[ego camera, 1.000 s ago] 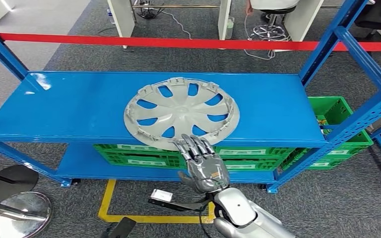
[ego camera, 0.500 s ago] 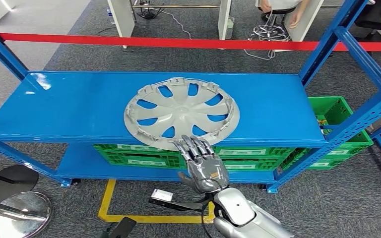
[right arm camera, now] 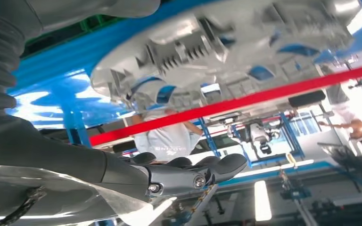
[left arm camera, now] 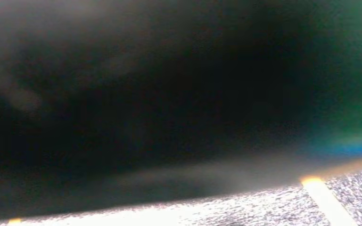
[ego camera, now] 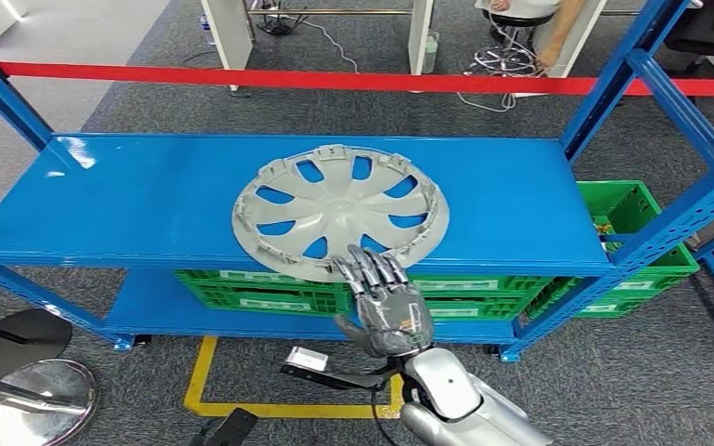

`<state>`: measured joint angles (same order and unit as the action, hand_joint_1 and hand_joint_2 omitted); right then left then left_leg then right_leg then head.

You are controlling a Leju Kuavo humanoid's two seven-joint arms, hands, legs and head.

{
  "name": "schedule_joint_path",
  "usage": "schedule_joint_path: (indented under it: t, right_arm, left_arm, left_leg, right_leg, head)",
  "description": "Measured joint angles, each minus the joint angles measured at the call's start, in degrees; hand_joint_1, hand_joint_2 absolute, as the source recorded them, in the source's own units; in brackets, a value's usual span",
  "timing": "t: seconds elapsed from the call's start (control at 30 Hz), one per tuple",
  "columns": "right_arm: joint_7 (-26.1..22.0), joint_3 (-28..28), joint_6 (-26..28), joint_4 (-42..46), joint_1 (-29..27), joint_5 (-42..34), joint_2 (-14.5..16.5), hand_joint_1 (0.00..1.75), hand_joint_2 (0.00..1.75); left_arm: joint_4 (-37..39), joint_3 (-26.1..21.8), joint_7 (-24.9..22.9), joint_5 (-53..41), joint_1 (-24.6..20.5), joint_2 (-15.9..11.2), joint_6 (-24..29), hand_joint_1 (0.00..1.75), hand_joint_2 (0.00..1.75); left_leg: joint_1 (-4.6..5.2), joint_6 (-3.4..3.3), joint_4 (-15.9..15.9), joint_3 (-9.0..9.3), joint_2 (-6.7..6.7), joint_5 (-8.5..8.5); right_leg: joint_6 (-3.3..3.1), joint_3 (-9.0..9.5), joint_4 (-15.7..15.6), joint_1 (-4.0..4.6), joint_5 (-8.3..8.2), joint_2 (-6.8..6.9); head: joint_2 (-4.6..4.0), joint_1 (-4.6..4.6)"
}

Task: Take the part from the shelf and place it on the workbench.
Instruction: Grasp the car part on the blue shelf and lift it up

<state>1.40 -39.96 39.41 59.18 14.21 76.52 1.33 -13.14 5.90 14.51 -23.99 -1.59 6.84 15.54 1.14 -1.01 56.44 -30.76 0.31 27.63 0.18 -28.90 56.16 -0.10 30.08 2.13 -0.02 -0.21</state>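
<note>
One silver wheel cover (ego camera: 340, 213) lies flat on the top level of the blue shelf (ego camera: 130, 200), a little right of the middle, its near rim jutting slightly past the front edge at 6 o'clock. The right hand (ego camera: 383, 307) is raised just below that rim, fingers (ego camera: 364, 269) spread and extended with the tips touching or nearly touching the overhanging edge; it holds nothing yet. In the right wrist view the thumb (right arm camera: 217, 167) sits at the upper left, apart from the cover's ribbed side. To do this grasp well, I judge the fingers should slide over the rim while the thumb comes up beneath it, pinching a solid spoke section rather than an opening. Of the left hand I cannot tell whether it is open or still; its wrist view is dark blur. Two stacks of green crates (ego camera: 270, 288) sit on the lower level.
</note>
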Motion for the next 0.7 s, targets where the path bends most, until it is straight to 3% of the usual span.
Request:
schedule_joint_path:
  t: [0.7]
  right_arm:
    - [-1.3, 2.6, -0.1, 9.1, -3.8, -3.8, -0.9, 0.00, 1.75]
  left_arm:
    - [0.0, -0.1, 0.3, 0.6, 0.2, 0.0, 0.0, 0.00, 0.00]
  left_leg:
    - [0.00, 0.00, 0.0, 0.00, 0.00, 0.00]
  right_leg:
    - [0.00, -0.01, 0.0, 0.00, 0.00, 0.00]
  head:
    - [0.01, 0.01]
